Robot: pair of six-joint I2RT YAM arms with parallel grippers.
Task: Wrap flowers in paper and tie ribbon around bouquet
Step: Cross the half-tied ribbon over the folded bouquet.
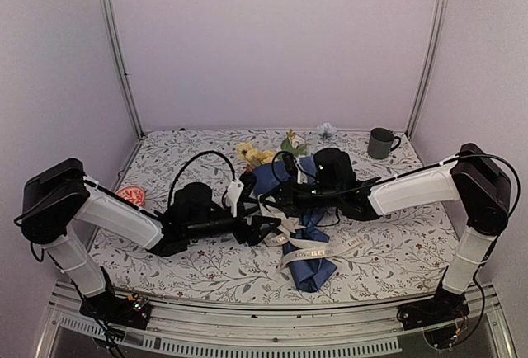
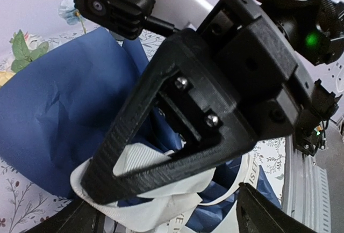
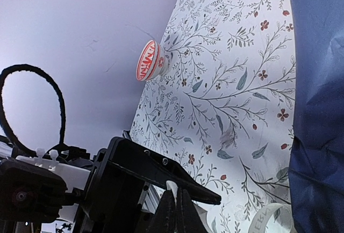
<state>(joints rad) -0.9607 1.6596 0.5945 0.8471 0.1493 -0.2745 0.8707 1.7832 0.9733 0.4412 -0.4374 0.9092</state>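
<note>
Shows bouquet (image 1: 312, 269) mid-way across the table (image 1: 388, 251), blooms toward the far edge. Shows right fingers (image 3: 171, 214) clenched, apparently on ribbon (image 1: 307, 252); left fingers (image 2: 263, 211) spread, released. Risks slackening the unsecured ribbon loop, letting the paper (image 2: 54, 115) unroll, if tugged sideways.

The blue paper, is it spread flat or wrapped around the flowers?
Wrapped. The top view shows the paper as a narrow bundle, with the flowers poking out of its far end and the ribbon draped across it.
</note>
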